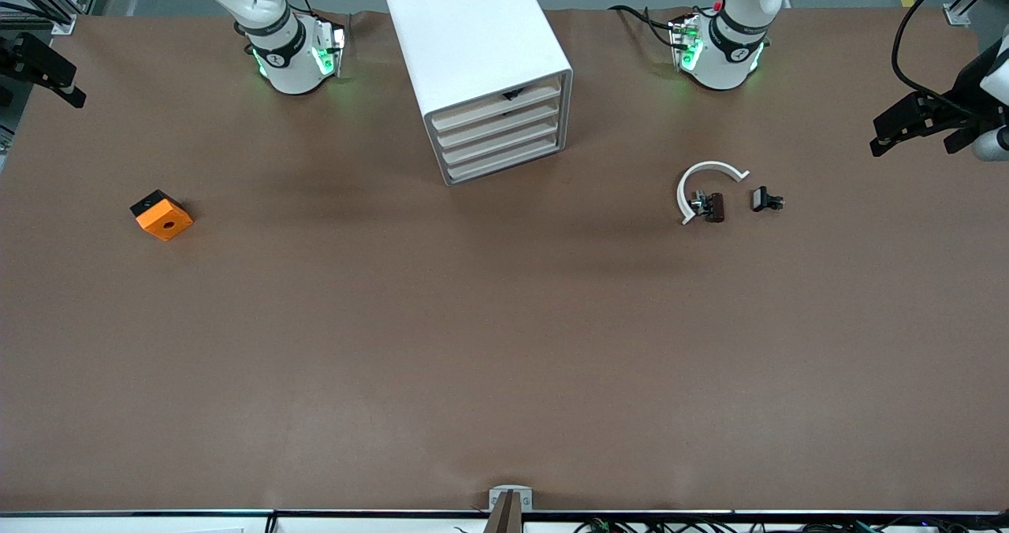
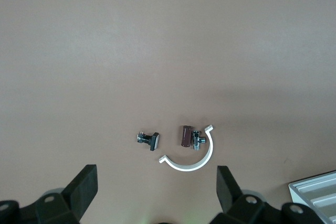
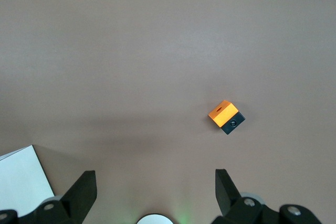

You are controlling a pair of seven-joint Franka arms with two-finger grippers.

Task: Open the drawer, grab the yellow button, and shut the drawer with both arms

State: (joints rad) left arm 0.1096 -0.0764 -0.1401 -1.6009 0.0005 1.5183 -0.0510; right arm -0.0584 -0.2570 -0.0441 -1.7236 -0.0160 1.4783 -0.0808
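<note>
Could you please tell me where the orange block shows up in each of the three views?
Front view: the orange block lies on the table toward the right arm's end, nearer the camera than the cabinet.
Left wrist view: not in it.
Right wrist view: the block lies on bare table, ahead of the open right end effector.
Shared landmark: the cabinet, whose white corner also shows there.

The cabinet [image 1: 481, 68] stands between the two arm bases, all drawers shut. Ahead of the left gripper's [image 2: 157, 190] spread fingers lie a ring piece [image 2: 190, 156] and two clips [image 2: 148, 139]. A block [image 3: 227, 117] lies ahead of the right gripper's [image 3: 156, 190] spread fingers.
</note>
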